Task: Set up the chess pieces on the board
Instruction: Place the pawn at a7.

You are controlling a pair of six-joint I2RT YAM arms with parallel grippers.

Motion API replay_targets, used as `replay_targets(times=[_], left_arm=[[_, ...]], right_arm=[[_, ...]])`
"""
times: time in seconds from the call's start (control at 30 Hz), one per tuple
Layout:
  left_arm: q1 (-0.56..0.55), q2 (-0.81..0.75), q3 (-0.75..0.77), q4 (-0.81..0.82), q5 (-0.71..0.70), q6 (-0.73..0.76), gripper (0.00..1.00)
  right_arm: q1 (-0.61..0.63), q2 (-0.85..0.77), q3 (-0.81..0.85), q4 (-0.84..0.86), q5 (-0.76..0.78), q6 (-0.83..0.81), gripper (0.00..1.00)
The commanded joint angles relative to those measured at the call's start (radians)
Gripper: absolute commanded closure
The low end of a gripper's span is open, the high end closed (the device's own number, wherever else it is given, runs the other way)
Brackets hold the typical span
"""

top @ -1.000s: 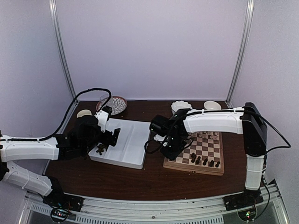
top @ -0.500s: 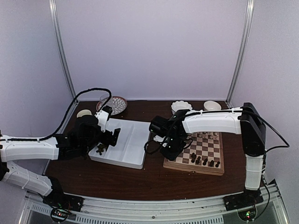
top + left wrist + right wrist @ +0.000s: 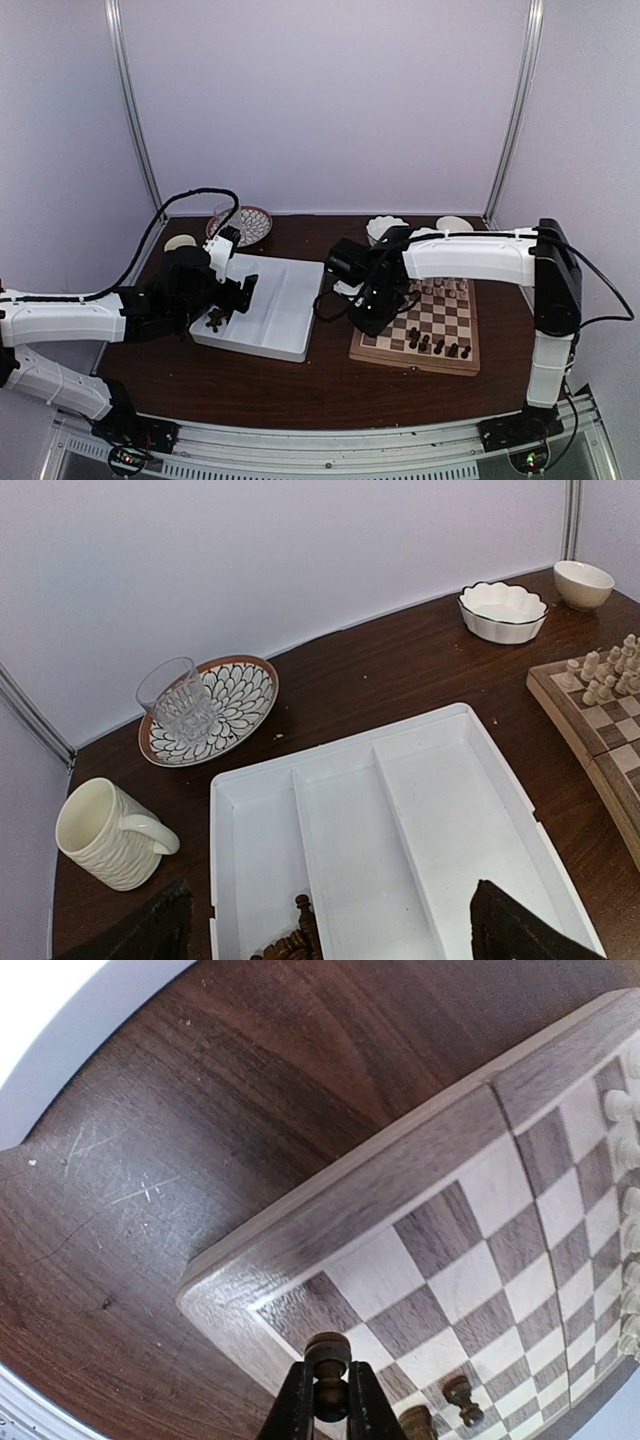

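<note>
Clenching a dark chess piece [image 3: 328, 1346] between its tips, the right pincer [image 3: 330, 1395] hangs over the board [image 3: 400, 1190].

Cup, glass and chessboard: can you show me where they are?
cup [image 3: 97, 838], left wrist view, on its ribbed side
glass [image 3: 182, 702], left wrist view, on its clear wall
chessboard [image 3: 350, 1197], right wrist view, on its tan border

Mug [image 3: 105, 835], glass [image 3: 180, 700] on plate [image 3: 250, 688], divided tray [image 3: 440, 800]
</note>
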Motion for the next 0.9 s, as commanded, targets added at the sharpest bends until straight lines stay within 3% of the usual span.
replay_targets(times=[0.0, 0.17, 0.33, 0.5, 0.63, 0.87], left_arm=[[-0.001, 0.008, 0.034, 0.018, 0.019, -0.001, 0.04], [-0.003, 0.002, 0.035, 0.012, 0.028, -0.002, 0.05], [-0.003, -0.008, 0.03, 0.016, 0.047, -0.013, 0.05], [-0.004, -0.003, 0.031, 0.015, 0.051, -0.017, 0.05], [-0.006, -0.005, 0.027, 0.017, 0.052, -0.015, 0.05], [-0.007, -0.012, 0.02, 0.02, 0.055, -0.018, 0.05]], right_arm=[[-0.013, -0.149, -0.018, -0.067, 0.098, 0.045, 0.96], [-0.06, -0.293, -0.102, -0.109, 0.148, 0.108, 0.98], [-0.114, -0.449, -0.243, -0.107, 0.19, 0.197, 0.92], [-0.155, -0.569, -0.39, -0.094, 0.221, 0.297, 0.97], [-0.172, -0.629, -0.466, -0.119, 0.286, 0.389, 1.0], [-0.216, -0.645, -0.563, -0.06, 0.238, 0.41, 1.0]])
